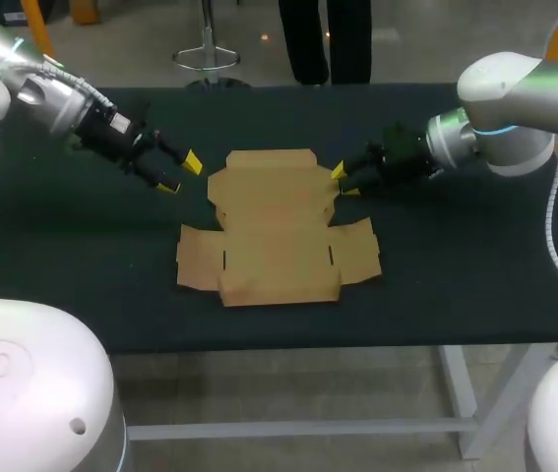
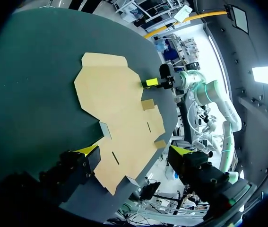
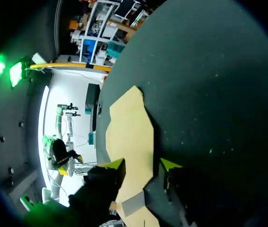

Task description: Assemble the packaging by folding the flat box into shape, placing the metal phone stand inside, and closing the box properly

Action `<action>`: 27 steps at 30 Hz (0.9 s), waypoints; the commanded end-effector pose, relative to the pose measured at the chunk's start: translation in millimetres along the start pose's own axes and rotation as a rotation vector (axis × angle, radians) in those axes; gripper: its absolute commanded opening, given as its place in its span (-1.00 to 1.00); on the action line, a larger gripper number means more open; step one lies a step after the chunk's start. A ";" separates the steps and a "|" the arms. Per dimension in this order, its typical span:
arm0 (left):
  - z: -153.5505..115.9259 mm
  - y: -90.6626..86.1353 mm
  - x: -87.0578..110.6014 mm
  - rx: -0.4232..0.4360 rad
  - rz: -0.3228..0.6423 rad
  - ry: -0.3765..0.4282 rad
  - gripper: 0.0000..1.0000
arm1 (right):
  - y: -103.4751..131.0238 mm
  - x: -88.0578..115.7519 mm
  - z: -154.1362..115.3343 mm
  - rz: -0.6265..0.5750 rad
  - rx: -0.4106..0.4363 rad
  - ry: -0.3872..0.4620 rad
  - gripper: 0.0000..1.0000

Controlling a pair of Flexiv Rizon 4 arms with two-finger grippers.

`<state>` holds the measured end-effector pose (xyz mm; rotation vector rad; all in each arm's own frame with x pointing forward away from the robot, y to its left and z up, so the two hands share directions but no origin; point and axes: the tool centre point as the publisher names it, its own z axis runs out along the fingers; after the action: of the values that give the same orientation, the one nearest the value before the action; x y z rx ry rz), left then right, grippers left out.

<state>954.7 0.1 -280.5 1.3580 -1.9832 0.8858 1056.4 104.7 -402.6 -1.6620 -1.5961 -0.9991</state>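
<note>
The flat box [image 1: 277, 231] lies unfolded on the table [image 1: 475, 256]; its edge sits between the fingers of our right gripper [image 1: 341, 179], which stand apart and do not pinch it; our left gripper [image 1: 180, 174] hangs well above the table, short of the opposite edge, fingers likewise apart, cardboard ahead of them. We judge the risks thus: a shallow pinch could slip off; one side lifting alone may skew the sheet or bend it off its creases; a low finger could shove it away; the phone stand is nowhere in view.
</note>
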 end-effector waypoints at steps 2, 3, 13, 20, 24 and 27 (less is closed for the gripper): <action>-2.0 4.9 -0.6 0.010 -0.002 0.000 1.00 | 5.2 0.5 8.5 -0.004 0.014 0.010 0.00; -2.8 5.8 -0.7 0.013 -0.002 0.001 1.00 | 5.3 1.0 10.1 -0.007 0.016 0.012 0.01; -7.0 10.9 -2.3 0.026 -0.003 0.000 1.00 | 2.6 -0.4 26.5 -0.021 -0.006 0.030 0.09; -9.0 14.5 -4.1 0.028 -0.006 0.000 1.00 | 1.9 2.6 33.8 -0.034 -0.035 0.064 0.05; -10.9 16.9 -4.8 0.032 -0.008 0.001 1.00 | 2.2 5.2 37.5 -0.040 -0.037 0.073 -0.02; -11.6 18.6 -5.3 0.033 -0.009 0.001 1.00 | 2.3 4.4 40.2 -0.042 -0.035 0.078 -0.05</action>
<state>942.9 15.7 -281.7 1.3800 -1.9688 0.9142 1060.8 138.4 -411.5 -1.6093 -1.5805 -1.0998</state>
